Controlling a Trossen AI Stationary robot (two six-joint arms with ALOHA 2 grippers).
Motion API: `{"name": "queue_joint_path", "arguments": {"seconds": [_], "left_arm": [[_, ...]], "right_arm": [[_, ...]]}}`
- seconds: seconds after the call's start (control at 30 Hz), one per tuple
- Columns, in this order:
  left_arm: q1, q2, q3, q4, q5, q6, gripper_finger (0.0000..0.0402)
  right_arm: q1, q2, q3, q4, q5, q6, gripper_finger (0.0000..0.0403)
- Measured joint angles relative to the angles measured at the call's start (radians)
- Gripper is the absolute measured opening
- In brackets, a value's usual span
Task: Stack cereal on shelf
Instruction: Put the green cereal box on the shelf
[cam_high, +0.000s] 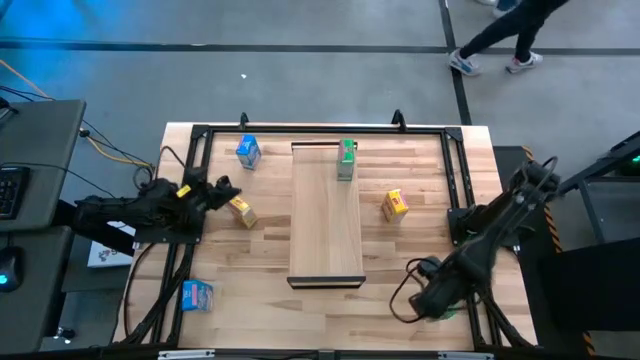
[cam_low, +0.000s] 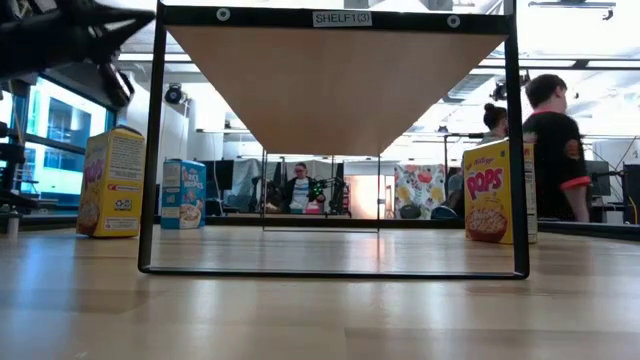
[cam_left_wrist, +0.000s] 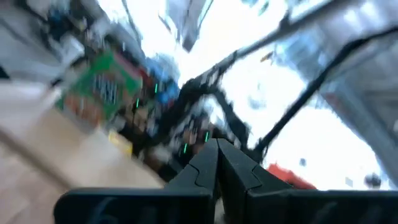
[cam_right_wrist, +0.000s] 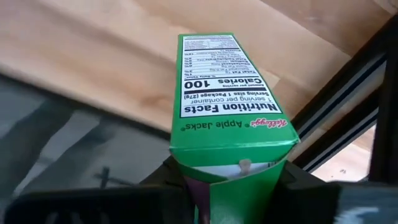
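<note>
The right gripper (cam_high: 437, 303) is low at the near right corner of the tabletop (cam_high: 250, 270), beside the black frame rail. In its wrist view a green box (cam_right_wrist: 233, 106) sits between its fingers, which close on the box's end; the box's long axis runs straight out ahead of the gripper. The nutrition panel faces the camera. Judgement: this box is gripped or all but gripped, and the grip is not yet proven firm.

The shelf (cam_high: 326, 210) lies along the middle of the tabletop, up and to the left of the held box in the high view. The right arm is the nearer one for this carry.

On the shelf: one second green box (cam_high: 346, 160), at the far end. Nothing else rests on it.

Off the shelf, on the tabletop: a yellow box (cam_high: 395, 205) just right of the shelf; another yellow box (cam_high: 242, 211) to its left; a blue box (cam_high: 248, 151) at the far left; another blue box (cam_high: 197, 295) at the near left.

The left gripper (cam_high: 222, 190) hangs near the left yellow box, fingers closed on nothing.

Judgement: one of six stacked; the next move is a lift and carry to the shelf.
</note>
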Motion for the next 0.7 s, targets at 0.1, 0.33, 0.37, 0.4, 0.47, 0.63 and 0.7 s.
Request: {"name": "queue_joint_path", "arguments": {"seconds": [0.1,0.33,0.37,0.4,0.47,0.63,0.7], "left_arm": [[0.000,0.000,0.001,0.094,-0.058,-0.013,0.0002],[0.000,0.072,0.110,0.098,-0.117,0.010,0.0065],[0.000,0.097,0.137,0.099,-0.121,0.022,0.0079],[0.000,0.124,0.165,0.100,-0.121,0.036,0.0094],[0.000,0.192,0.227,0.098,-0.119,0.068,0.0124],[0.000,0.405,0.398,0.097,-0.047,0.144,0.0191],[0.000,0.500,0.468,0.096,-0.018,0.153,0.0210]], "right_arm": [[0.000,-0.101,0.000,0.035,0.036,-0.022,0.0083],[-0.003,-0.319,0.000,0.138,0.274,0.003,0.0083],[-0.008,-0.341,0.000,0.152,0.314,-0.003,0.0083],[-0.014,-0.361,0.000,0.170,0.353,-0.019,0.0083],[-0.030,-0.388,0.000,0.229,0.424,-0.077,0.0083],[-0.109,-0.408,0.000,0.408,0.544,-0.276,0.0083],[-0.153,-0.400,0.000,0.481,0.567,-0.372,0.0083]]}}
